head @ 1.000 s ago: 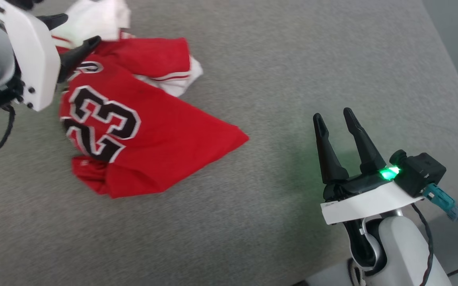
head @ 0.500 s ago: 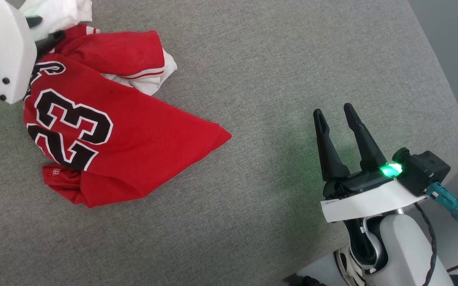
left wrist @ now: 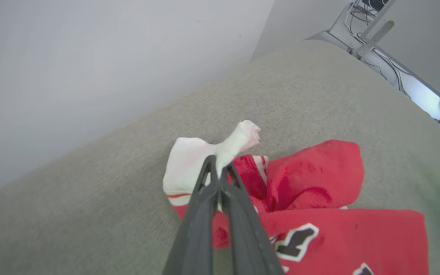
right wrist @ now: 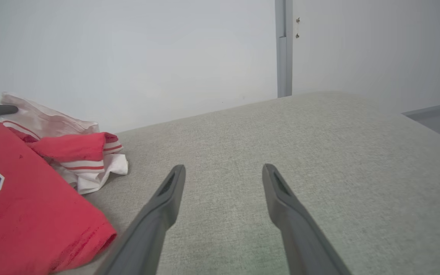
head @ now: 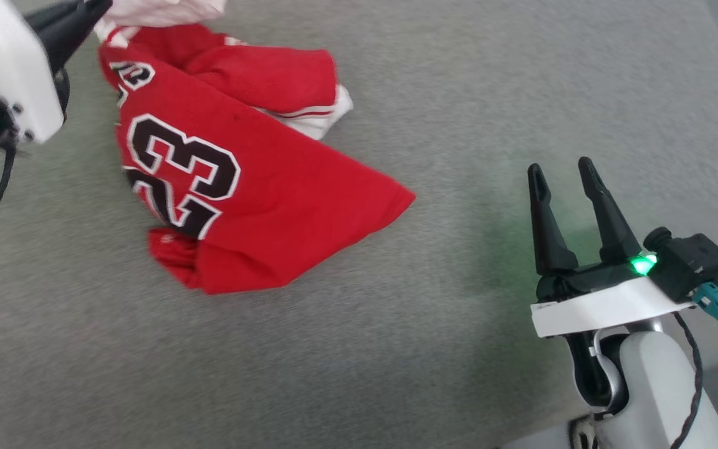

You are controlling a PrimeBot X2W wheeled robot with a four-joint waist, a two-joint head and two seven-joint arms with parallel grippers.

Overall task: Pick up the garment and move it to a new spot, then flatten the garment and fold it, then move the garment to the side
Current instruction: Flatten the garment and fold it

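The garment (head: 284, 212) lies crumpled on the grey counter (head: 459, 362), toward its far left in the head view. Its red body spreads out, with a black, white-edged 23 (head: 178, 174) facing up and one corner pointing toward the right pincer (head: 560, 167).

The left pincer (head: 94, 7) is at the garment's far left end. In the left wrist view its two dark fingers (left wrist: 204, 198) are pressed together, with the left pincer (left wrist: 215, 159) clamped on a bunched fold of the white sleeve (left wrist: 189, 160). A twist of white cloth sticks out past the tips. The fold looks raised above the counter, while the red cloth below it rests on the surface.

A second sleeve (head: 325, 121), white with red stripes, pokes out from under a red fold on the garment's far side and lies on the counter.

The right pincer (right wrist: 223, 168) stands well apart from the garment (right wrist: 21, 206), above bare counter. Its jaws are spread wide with nothing between them.
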